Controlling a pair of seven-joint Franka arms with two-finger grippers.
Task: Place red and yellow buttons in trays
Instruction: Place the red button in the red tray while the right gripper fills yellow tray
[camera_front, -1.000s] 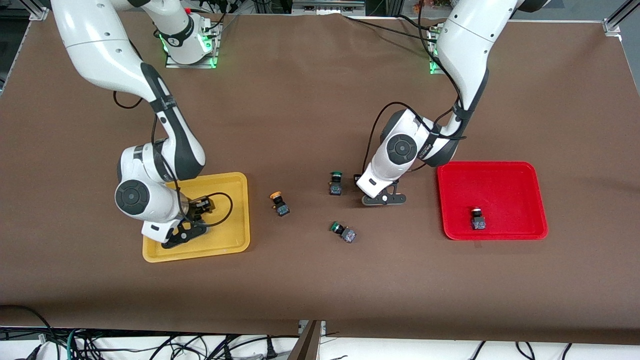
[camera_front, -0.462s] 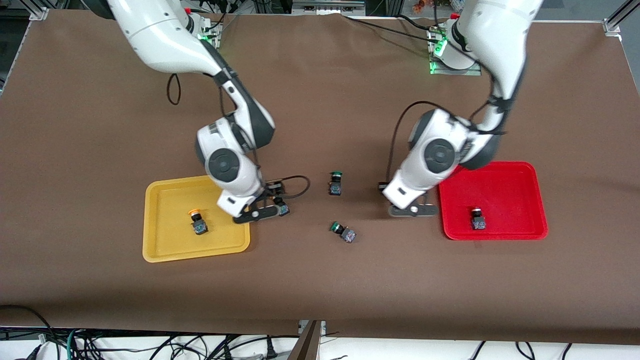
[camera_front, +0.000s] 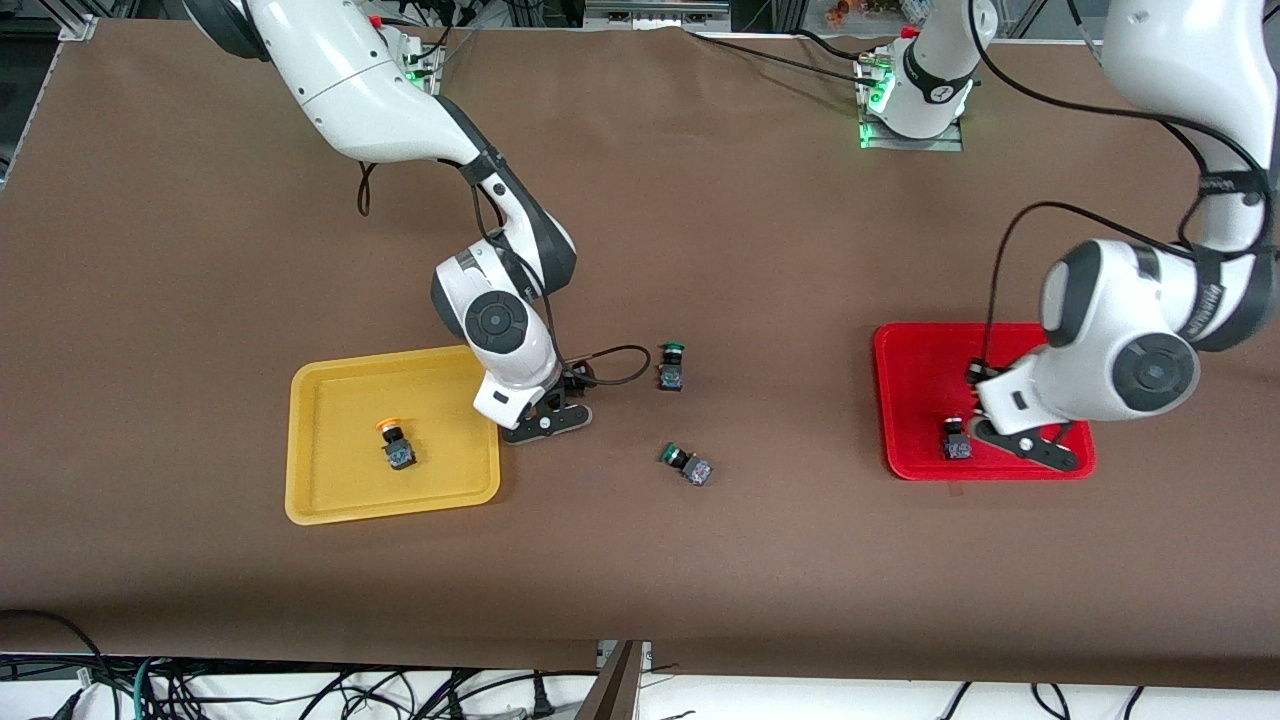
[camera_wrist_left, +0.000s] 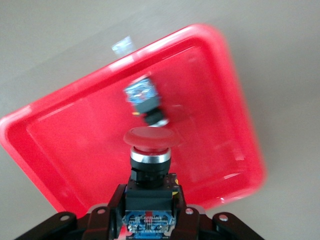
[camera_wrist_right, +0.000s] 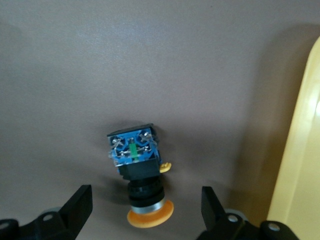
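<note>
Two grippers are working at once: the left gripper is clamping a red button over the red tray for release, while the right gripper is hovering spread around a yellow button on the surface, ready to grasp.

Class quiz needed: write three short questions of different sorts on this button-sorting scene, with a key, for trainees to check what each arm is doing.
1. True or false: the left pincer grips a red-capped button over the red tray.
2. How many buttons lie in the yellow tray? A none, B one, C two.
3. Fill in: the open right pincer hangs over a loose button whose cap is ____.

Key: 1 true. 2 B, the lone button. 3 yellow.
</note>
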